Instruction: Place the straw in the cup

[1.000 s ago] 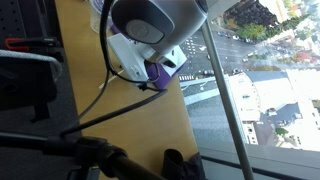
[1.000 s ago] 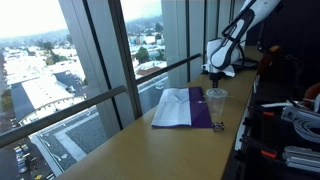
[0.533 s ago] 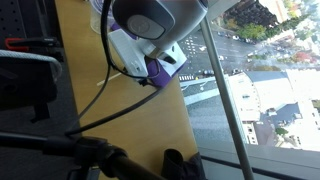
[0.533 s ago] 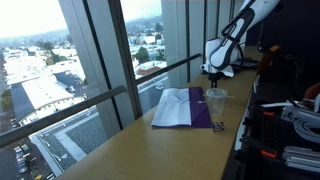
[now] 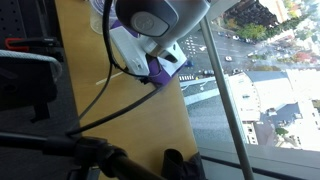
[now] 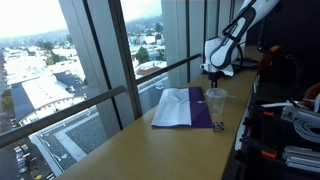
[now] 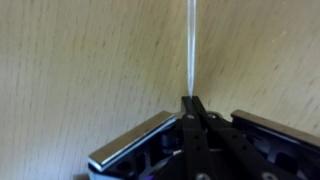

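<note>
Looking at the wrist view, the straw (image 7: 190, 45) is seen pinched tight between the closed fingers of the gripper (image 7: 192, 100). It sticks straight out over the bare wood of the table (image 7: 80, 70). In an exterior view the cup (image 6: 216, 100) is seen standing on the table, just beside the folder (image 6: 180, 108). The gripper is hung low just beyond the cup. The straw is thin but can just be made out there. In an exterior view the arm (image 5: 155, 20) is seen close up, and the cup is seen at the top left.
</note>
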`<state>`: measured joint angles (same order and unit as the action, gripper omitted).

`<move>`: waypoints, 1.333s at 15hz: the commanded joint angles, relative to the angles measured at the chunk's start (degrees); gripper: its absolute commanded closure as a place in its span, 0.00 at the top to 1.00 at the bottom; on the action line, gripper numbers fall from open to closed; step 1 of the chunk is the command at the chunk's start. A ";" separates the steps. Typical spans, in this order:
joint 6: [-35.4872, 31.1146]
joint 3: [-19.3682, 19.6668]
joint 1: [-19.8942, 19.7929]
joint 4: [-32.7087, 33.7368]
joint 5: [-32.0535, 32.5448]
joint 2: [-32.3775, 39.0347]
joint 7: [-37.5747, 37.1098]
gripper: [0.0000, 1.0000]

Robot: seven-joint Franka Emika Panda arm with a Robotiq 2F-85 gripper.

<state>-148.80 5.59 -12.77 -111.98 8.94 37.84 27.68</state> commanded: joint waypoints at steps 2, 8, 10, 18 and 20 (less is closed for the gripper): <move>12.21 0.05 1.12 -1.14 3.45 -8.50 -0.26 0.00; 40.26 -3.47 1.85 2.91 0.44 -16.93 9.41 0.00; 49.01 -4.53 2.58 5.33 -0.68 -17.88 11.32 0.00; 77.37 -5.00 4.14 17.64 -8.95 -10.12 7.79 0.00; 79.88 -4.48 3.53 20.35 -9.74 -7.18 4.17 0.00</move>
<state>-74.22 0.41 -8.53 -97.59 1.32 25.38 36.01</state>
